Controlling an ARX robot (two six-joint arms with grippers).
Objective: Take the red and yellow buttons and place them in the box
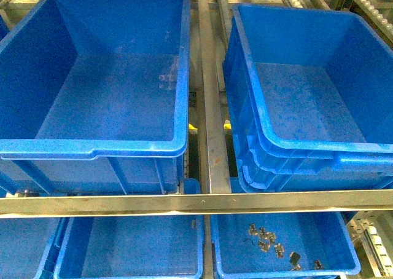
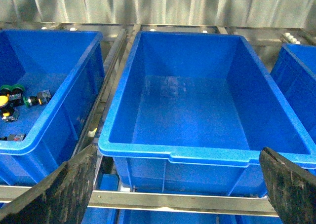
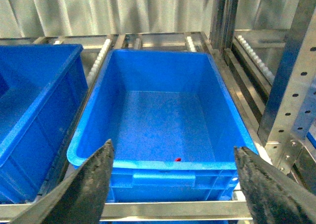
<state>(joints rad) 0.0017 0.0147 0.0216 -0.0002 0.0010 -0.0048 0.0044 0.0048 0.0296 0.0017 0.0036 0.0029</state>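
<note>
The left deep blue plastic bin (image 1: 37,64) and right deep blue plastic bin (image 1: 252,101) stand open-topped. An upright grey metal rail (image 1: 209,107) divides them, and a horizontal metal crossbar (image 1: 196,203) fronts both.

Moulded blue plastic in the bins (image 1: 92,147), faintly glossy, speckled and scuffed on the floors. Dull brushed metal along the rack rails (image 1: 209,137), spotted with marks. Matt black and rough-grained on the jaws. Ribbed grey sheet metal (image 2: 173,4) behind.

Bins (image 1: 92,147) blue, speckled; yellow button cap (image 2: 3,100); green caps (image 2: 12,89); rack rail (image 1: 209,137) grey.
</note>
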